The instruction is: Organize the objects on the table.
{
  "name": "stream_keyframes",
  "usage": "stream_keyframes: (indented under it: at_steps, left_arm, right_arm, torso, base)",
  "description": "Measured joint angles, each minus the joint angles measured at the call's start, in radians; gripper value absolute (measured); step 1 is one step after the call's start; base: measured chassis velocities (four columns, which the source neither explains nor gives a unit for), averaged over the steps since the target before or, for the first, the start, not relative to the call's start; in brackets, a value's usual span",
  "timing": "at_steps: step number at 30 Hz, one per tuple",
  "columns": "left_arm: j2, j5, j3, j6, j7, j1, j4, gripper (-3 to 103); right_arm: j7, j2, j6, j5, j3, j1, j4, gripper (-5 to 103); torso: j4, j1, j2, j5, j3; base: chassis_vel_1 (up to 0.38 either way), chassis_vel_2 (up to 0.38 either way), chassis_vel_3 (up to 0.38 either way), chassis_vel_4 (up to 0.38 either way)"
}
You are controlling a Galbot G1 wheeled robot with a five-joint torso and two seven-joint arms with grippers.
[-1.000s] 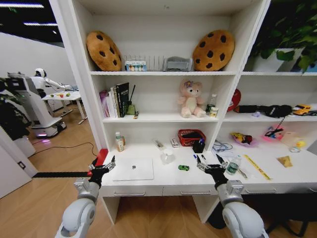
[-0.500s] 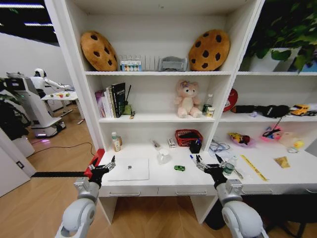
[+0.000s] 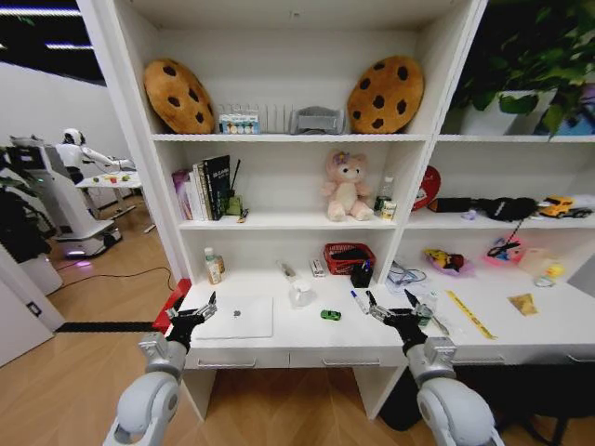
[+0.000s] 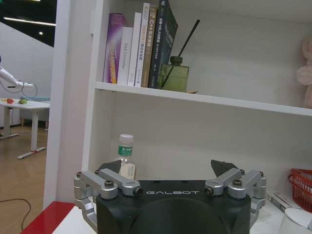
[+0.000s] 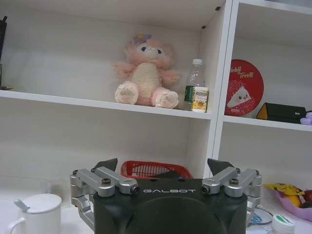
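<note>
Hovering at the worktop's [image 3: 279,346] front edge, lower frame: left hand [image 3: 194,314] and right hand [image 3: 396,310], both spread open, empty. Laptop [image 3: 236,318] lies flat left of centre; green toy car [image 3: 330,315] mid-frame; marker pens [image 3: 359,301] beside right hand. White shelving behind.

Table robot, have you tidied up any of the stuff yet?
Nothing looks tidied yet. The laptop, green toy car and marker pens lie loose on the table. The left gripper and right gripper hover open and empty at the table's front edge, so every object is left to sort.
</note>
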Motion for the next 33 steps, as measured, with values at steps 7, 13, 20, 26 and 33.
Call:
stream_keyframes:
  at_steps: [7,13,20,26,33]
  left_arm:
    - [0.000,0.000,0.000,0.000,0.000,0.000,0.000,100]
    - [0.000,0.000,0.000,0.000,0.000,0.000,0.000,100]
    - [0.000,0.000,0.000,0.000,0.000,0.000,0.000,100]
    - [0.000,0.000,0.000,0.000,0.000,0.000,0.000,100]
    - [0.000,0.000,0.000,0.000,0.000,0.000,0.000,100]
  right_arm:
    - [0.002,0.004,-0.002,-0.009,-0.002,-0.009,0.010,100]
    - [0.001,0.004,-0.003,-0.012,-0.001,-0.012,0.013,100]
    - [0.000,0.002,-0.004,-0.008,0.000,0.001,-0.003,100]
    - [-0.005,-0.007,0.011,-0.008,-0.005,0.018,-0.038,100]
    - [-0.086,-0.083,-0.132,0.187,-0.012,0.088,-0.079,100]
  torso:
    - [0.0000,0.000,0.000,-0.0001,0.000]
    - [0.0000,0.000,0.000,0.0000,0.000]
    - [0.0001,0.000,0.000,-0.0001,0.000]
    - [-0.0002,0.000,0.000,0.0001,0.000]
    - [0.0002,0.000,0.000,0.0000,0.000]
  base:
    - [-0.081,-0.097,0.088,0.086]
    - [-0.101,-0.086,0.094,0.089]
    - [-0.116,-0.112,0.102,0.100]
    - [-0.106,-0.134,0.112,0.086]
    - [-0.006,0.004,0.009,0.002]
